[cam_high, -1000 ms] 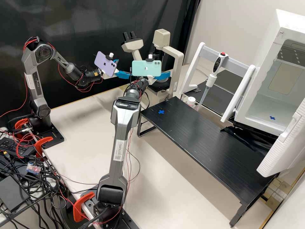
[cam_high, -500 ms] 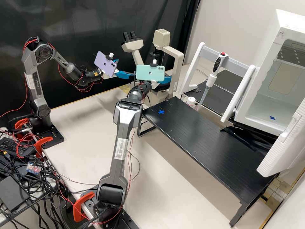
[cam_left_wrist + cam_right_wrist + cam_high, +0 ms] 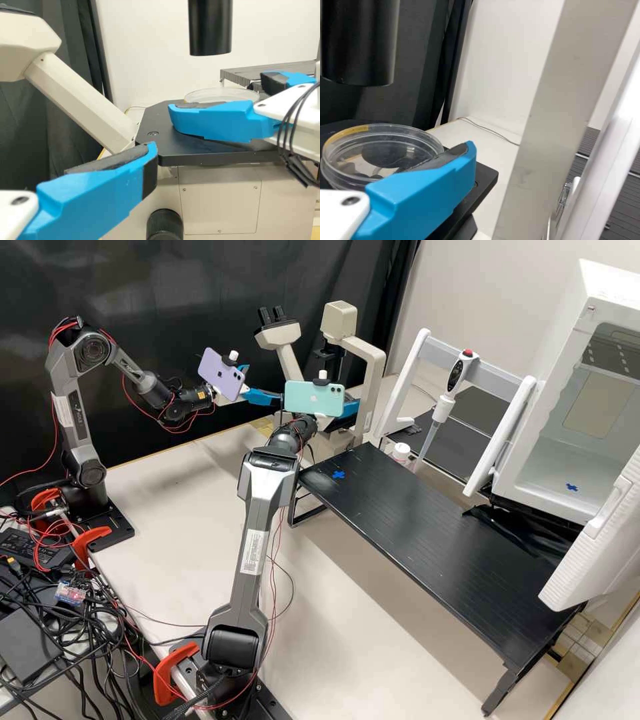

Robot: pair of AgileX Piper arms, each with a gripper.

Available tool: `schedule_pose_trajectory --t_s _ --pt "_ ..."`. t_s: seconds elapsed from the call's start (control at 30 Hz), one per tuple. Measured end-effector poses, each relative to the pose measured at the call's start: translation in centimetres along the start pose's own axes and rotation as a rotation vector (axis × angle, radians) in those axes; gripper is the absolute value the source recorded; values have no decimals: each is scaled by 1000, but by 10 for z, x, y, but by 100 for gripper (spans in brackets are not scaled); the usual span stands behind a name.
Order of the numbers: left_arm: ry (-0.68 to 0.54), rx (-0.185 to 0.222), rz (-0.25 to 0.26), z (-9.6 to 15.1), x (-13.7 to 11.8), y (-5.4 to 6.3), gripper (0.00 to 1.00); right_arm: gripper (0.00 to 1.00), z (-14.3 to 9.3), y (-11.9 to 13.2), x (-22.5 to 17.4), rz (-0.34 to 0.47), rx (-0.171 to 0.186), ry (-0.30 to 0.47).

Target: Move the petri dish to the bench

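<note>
1. The left gripper (image 3: 261,383) has its two blue fingers spread apart, pointing toward the beige metal microscope (image 3: 339,320). In its wrist view, one blue finger with a dark pad (image 3: 107,165) shows near the microscope's flat black stage (image 3: 162,127).
2. The right gripper (image 3: 348,408) is at the microscope. The left wrist view shows its blue fingers parted, one in front of the clear round plastic petri dish (image 3: 222,93) and the other near the dish's side.
3. In the right wrist view, one padded finger overlaps the near edge of the dish; I cannot tell whether it touches, and no grip on the dish can be confirmed.
4. The dish sits on the black stage, below the black cylinder (image 3: 210,27) and apart from it.
5. The dish lies flat, its circular face upward, with a yellow-orange strip along part of the rim. Being round, it has no long axis.
6. The low black slatted bench (image 3: 433,540) stands near the microscope.
</note>
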Motion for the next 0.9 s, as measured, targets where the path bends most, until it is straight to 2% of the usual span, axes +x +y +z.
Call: schedule_pose_trajectory --t_s 0.4,0.9 --pt "0 0 0 0 0 0 100 0 7 -11 4 13 10 -26" --pt "0 0 0 0 0 0 100 0 6 -10 5 17 13 -24"
